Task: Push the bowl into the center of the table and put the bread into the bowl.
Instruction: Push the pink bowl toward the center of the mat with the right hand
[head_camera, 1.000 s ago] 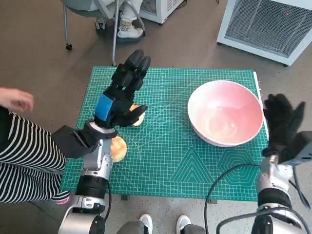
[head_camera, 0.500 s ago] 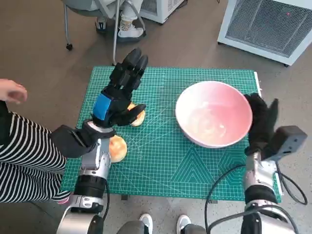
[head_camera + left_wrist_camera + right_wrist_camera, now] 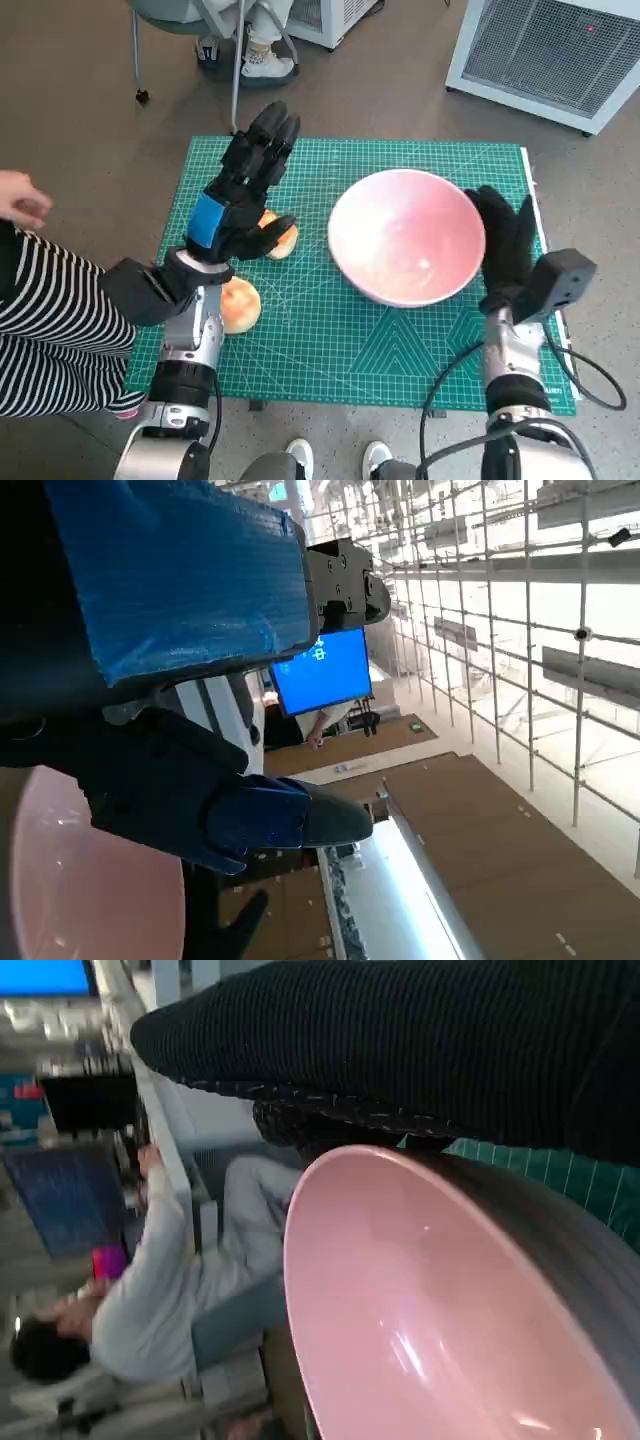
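The pink bowl [image 3: 405,236] sits on the green cutting mat [image 3: 340,340], right of the middle; its inside also fills the right wrist view [image 3: 400,1300]. My right hand [image 3: 503,245] lies flat against the bowl's right side, fingers straight. My left hand [image 3: 240,195] hovers over the mat's left part with its fingers stretched out, holding nothing. One bread roll [image 3: 282,240] lies just under its thumb. A second roll [image 3: 240,303] lies nearer the front edge beside my left forearm. The left wrist view shows the hand's blue-taped back [image 3: 170,570] and a sliver of the bowl [image 3: 80,880].
A person in a striped garment [image 3: 50,320] is close to the table's left side, one hand [image 3: 20,200] raised. A chair and feet [image 3: 255,55] are beyond the far edge. A white cabinet [image 3: 550,50] stands at the back right. A black cable [image 3: 450,375] loops over the mat's front right.
My right hand has slid the bowl leftwards along the mat, from the right edge towards the middle. The left hand and both rolls have stayed put.
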